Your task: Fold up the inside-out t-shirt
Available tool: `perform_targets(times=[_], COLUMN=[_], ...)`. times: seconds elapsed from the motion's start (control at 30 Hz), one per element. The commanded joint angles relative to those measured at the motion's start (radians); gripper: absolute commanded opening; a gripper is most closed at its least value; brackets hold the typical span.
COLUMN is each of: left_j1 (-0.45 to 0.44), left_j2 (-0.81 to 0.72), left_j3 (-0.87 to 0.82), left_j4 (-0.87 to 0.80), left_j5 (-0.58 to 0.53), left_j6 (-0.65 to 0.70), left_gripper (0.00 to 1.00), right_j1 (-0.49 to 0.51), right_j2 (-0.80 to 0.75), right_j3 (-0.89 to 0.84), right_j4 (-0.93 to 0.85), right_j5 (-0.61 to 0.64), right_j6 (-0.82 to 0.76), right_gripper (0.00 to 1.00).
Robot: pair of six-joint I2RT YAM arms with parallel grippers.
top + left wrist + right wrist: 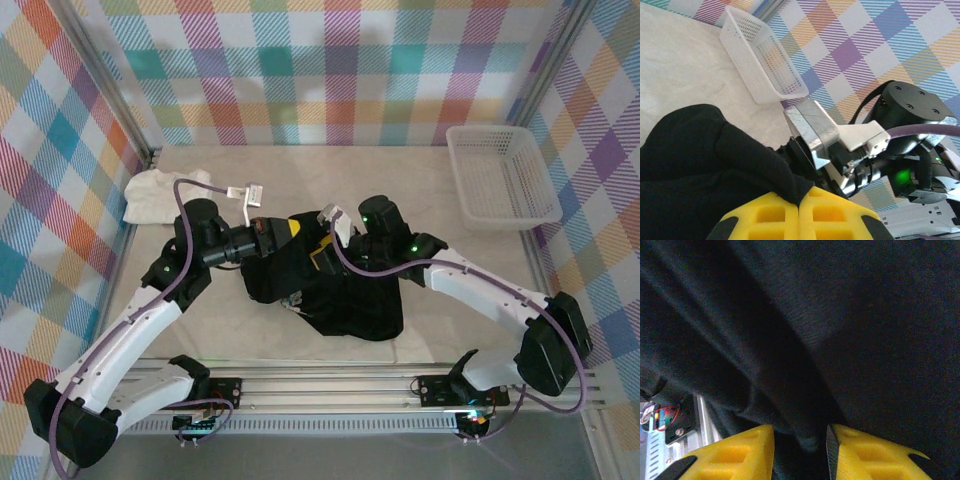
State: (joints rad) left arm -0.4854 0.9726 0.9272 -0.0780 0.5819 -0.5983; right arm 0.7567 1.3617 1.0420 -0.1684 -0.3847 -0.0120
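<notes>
- The rail (330, 385) is running along the near edge, and a strip of bare table (440, 320) is lying between it and the shirt's near hem.
- The shirt (350, 300) is sitting bunched in the middle of the table, black, with its near part spreading flat and its far part gathering up toward both tools.
- My right gripper (800, 432) is closing on a thick fold of the shirt (840, 315); cloth is filling the gap between the yellow fingers (735, 452). From above, this gripper (322, 258) is sitting on the shirt's far-middle part.
- My left gripper (800, 200) is pinching a tip of the shirt (690, 165) with its pads meeting. From above, it (287, 230) is working at the shirt's far-left edge, just beside the right one.
- Open table is stretching to the right of the shirt and beyond it.
- A white garment (155, 195) is lying far left, well apart from the shirt.
- A white basket (500, 175) is standing in the far-right corner, against the wall.
</notes>
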Motion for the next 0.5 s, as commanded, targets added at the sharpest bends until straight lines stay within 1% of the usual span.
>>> perform_targets(times=[0.0,0.03,0.1,0.13,0.23,0.3,0.37,0.47], left_j1=[0.008,0.008,0.008,0.008,0.011,0.01,0.01,0.01], left_j2=[-0.024,-0.025,-0.023,-0.021,-0.011,-0.001,0.01,0.045], left_j3=[0.028,0.03,0.031,0.033,0.05,0.063,0.064,0.057], left_j4=[-0.011,-0.015,-0.03,-0.039,-0.102,-0.148,-0.167,-0.167], left_j5=[-0.015,-0.024,-0.051,-0.068,-0.16,-0.241,-0.295,-0.339], left_j6=[0.023,0.026,0.033,0.036,0.062,0.093,0.117,0.143], left_gripper=[0.0,0.0,0.0,0.0,0.0,0.0,0.0,0.0], right_j1=[0.006,0.005,0.006,0.006,-0.005,-0.032,-0.053,-0.07], right_j2=[0.02,0.019,0.004,-0.008,-0.074,-0.129,-0.161,-0.17], right_j3=[0.047,0.047,0.044,0.041,0.039,0.034,0.022,0.014], right_j4=[0.051,0.056,0.053,0.044,-0.017,-0.027,0.025,0.138], right_j5=[-0.054,-0.069,-0.093,-0.101,-0.145,-0.233,-0.313,-0.39], right_j6=[0.003,0.002,0.001,-0.003,-0.023,-0.008,0.047,0.156], right_gripper=[0.19,0.15,0.03,0.0,0.0,0.0,0.0,0.0])
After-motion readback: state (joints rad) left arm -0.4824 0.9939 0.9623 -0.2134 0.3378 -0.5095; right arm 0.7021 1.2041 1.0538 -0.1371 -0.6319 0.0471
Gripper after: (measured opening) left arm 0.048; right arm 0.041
